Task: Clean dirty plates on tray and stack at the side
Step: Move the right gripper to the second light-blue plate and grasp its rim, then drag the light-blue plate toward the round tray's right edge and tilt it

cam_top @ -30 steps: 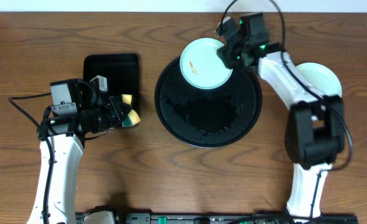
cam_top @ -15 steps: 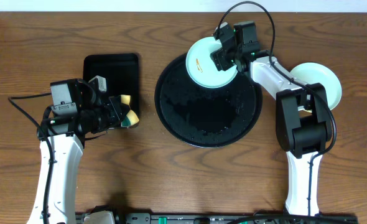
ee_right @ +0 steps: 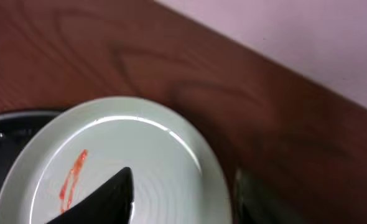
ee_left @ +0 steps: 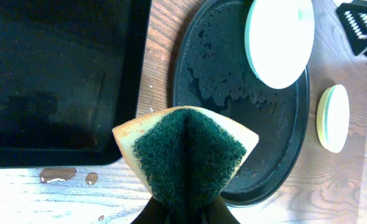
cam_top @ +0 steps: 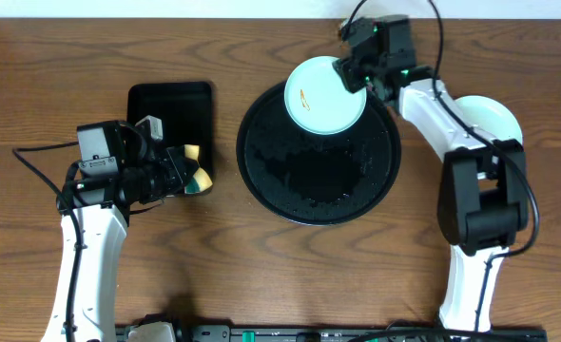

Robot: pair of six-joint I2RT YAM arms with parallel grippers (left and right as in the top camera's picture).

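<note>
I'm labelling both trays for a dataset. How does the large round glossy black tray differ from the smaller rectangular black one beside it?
Shape: the large round glossy black tray is circular; the smaller rectangular black tray has straight sides.
Size: the round one is wider.
Load: a pale mint plastic plate with an orange smear overlaps the round tray's far edge; the rectangular tray holds no plate.
Both are black, raised-rimmed, and lie on the wooden table.

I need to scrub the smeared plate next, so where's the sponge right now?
In the overhead view the sponge is on the left, pinched in the left end effector, at the near right corner of the rectangular tray, left of the round tray.
</note>
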